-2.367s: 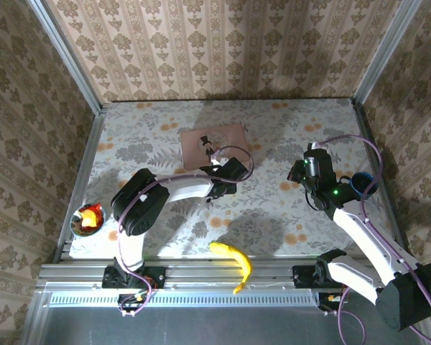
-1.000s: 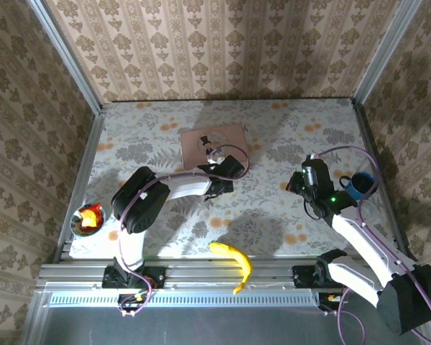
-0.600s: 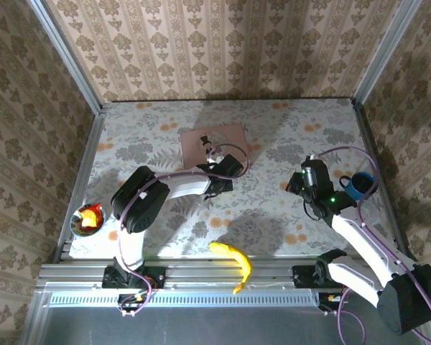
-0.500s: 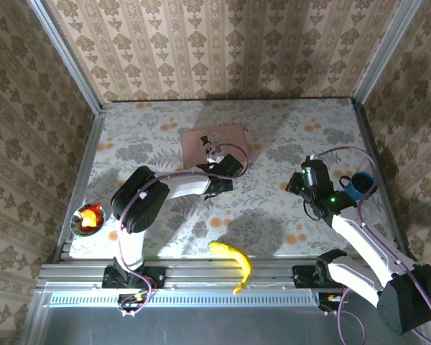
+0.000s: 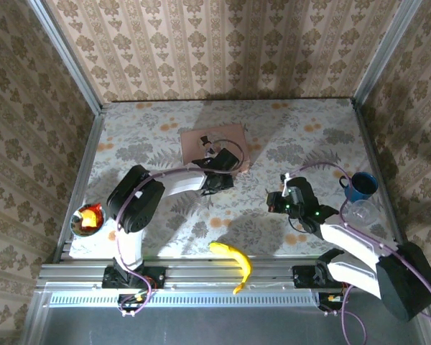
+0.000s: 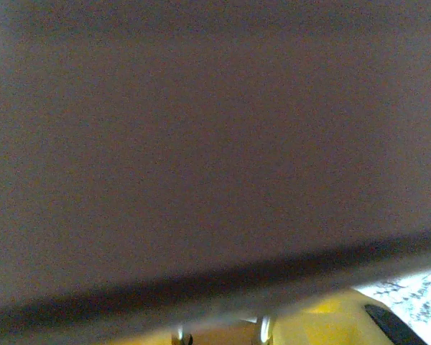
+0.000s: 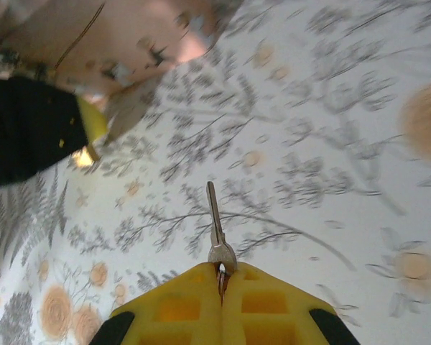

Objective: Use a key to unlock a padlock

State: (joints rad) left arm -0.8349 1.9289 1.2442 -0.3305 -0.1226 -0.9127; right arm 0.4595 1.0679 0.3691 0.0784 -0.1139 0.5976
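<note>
Key (image 7: pixel 214 215) in right pincer (image 7: pixel 221 277), bowl (image 5: pixel 74 221) holding orange-red item (image 5: pixel 91 215)

A floral-patterned counter (image 5: pixel 151 129) carries a flat pink rectangular tin (image 5: pixel 226 135) near its far middle, printed with a small top-hatted figure. A yellow banana (image 5: pixel 233 260) lies at the near edge, across the aluminium rail (image 5: pixel 187 273). At the left edge sits a small round bowl (image 5: pixel 87 219) holding something orange-red. At the right edge a dark blue mug (image 5: pixel 360 187) stands just beside a clear tumbler (image 5: pixel 359 213). Patterned beige wallpaper (image 5: pixel 223 50) covers the walls.
</note>
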